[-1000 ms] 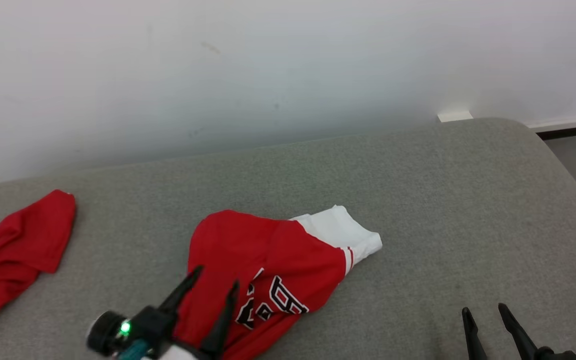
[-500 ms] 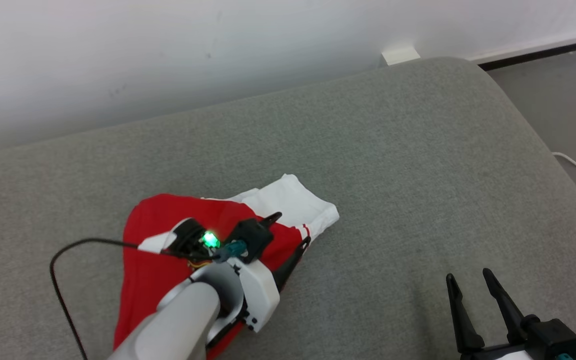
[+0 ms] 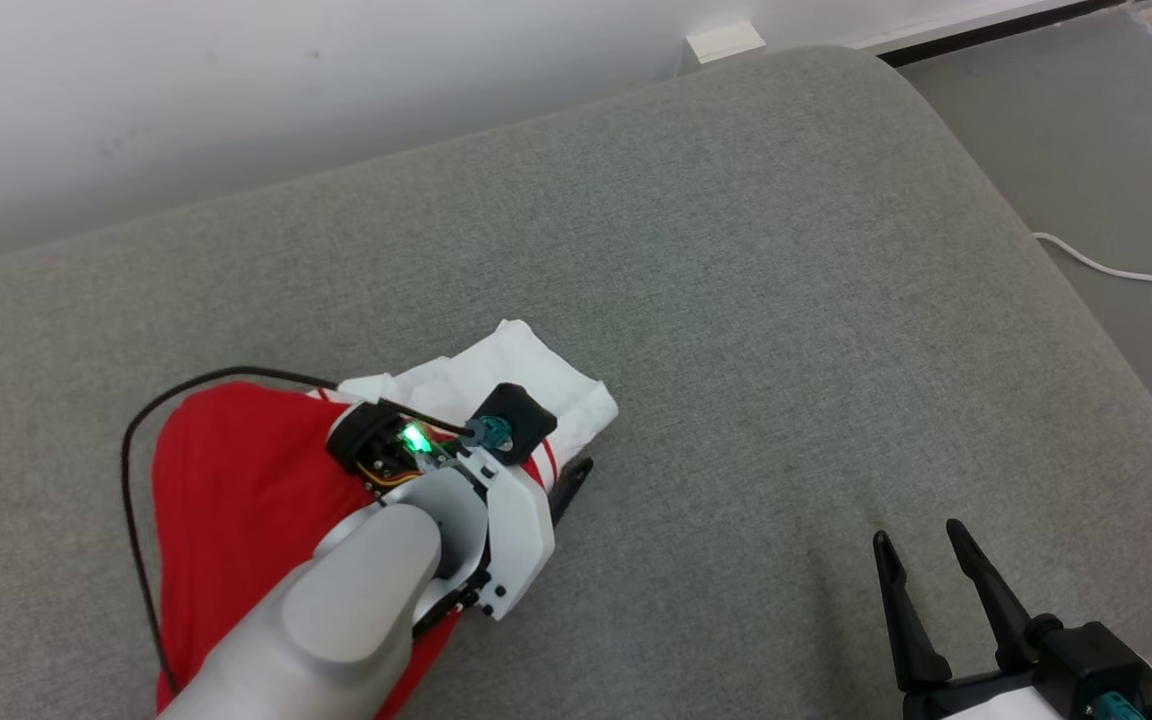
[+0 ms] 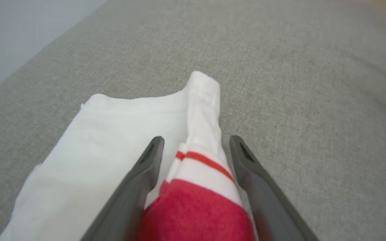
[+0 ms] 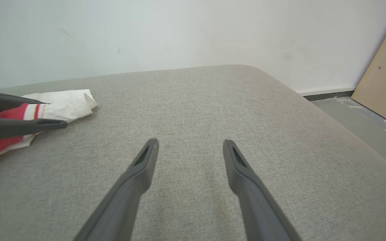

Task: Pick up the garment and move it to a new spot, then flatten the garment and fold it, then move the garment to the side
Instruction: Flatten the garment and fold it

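Grey cushion (image 3: pixel 786 300) under a pale wall (image 3: pixel 236 100): garment (image 3: pixel 226 500) heaped on it, left gripper (image 4: pixel 196 139) set over its sleeve.
Garment lies crumpled, red body in a mound, white sleeve (image 3: pixel 456 385) with red stripes sticking out at the wall-ward end. Left gripper sits low at that sleeve end, jaws apart, one finger either side of the striped fold; cloth lies between them, not yet pinched. Reads as lined up for the first pick, the fold being a raised ridge that is easy to nip. Right gripper (image 3: pixel 918 533) hangs well apart from the garment, off its sleeve side, jaws apart and empty above bare cushion, probably kept clear to leave room for the lift.
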`<state>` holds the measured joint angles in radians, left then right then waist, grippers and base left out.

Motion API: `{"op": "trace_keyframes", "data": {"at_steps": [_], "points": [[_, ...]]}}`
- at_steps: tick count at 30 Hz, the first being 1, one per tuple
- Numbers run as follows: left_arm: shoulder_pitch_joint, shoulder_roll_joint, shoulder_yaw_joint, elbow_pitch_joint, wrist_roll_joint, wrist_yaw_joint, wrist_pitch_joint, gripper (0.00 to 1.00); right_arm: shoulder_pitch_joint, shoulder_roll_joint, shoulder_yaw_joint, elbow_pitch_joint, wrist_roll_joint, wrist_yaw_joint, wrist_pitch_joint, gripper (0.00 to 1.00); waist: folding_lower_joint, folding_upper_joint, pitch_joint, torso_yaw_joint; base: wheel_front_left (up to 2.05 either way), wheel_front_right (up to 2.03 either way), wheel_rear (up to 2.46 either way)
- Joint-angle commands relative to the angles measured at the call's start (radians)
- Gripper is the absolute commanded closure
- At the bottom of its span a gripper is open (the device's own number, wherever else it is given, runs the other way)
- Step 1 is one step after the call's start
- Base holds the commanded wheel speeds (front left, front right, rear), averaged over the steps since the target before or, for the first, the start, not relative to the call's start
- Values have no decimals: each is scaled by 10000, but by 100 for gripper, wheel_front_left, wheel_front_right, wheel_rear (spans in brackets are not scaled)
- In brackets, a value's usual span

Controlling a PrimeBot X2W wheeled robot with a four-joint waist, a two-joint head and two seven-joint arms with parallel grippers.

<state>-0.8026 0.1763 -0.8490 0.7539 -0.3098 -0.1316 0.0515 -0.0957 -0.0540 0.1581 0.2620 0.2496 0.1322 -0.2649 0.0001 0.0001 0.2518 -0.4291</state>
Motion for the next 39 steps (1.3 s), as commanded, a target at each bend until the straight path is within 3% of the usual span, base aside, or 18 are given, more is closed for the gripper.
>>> {"op": "trace_keyframes", "data": {"at_steps": [1,2,11,19,29,39], "points": [[-65,21,-63,182,98,24,13,62,-94,17,11,21,60,-29,10,0,-1,-1,11,-16,0,0,0],[-72,-44,-134,294,47,24,-14,100,-98,20,21,26,66,-29,10,0,-1,-1,10,-23,0,0,0],[-174,-519,619,-453,-1123,89,-1598,100,239,27,-267,143,17,-29,10,0,-1,-1,-490,518,0,0,0],[496,-232,1338,-2409,-1929,156,-2341,100,537,-45,-223,323,-77,-29,10,0,-1,-1,-1394,1100,0,0,0],[1969,102,1534,-5725,-2622,401,-2413,100,1056,-441,-315,420,146,-29,10,0,-1,-1,-2282,1327,0,0,0],[2463,334,1573,-8427,-2803,782,-2148,100,1154,-545,-442,350,98,-29,10,0,-1,-1,-2413,1026,0,0,0]]}}
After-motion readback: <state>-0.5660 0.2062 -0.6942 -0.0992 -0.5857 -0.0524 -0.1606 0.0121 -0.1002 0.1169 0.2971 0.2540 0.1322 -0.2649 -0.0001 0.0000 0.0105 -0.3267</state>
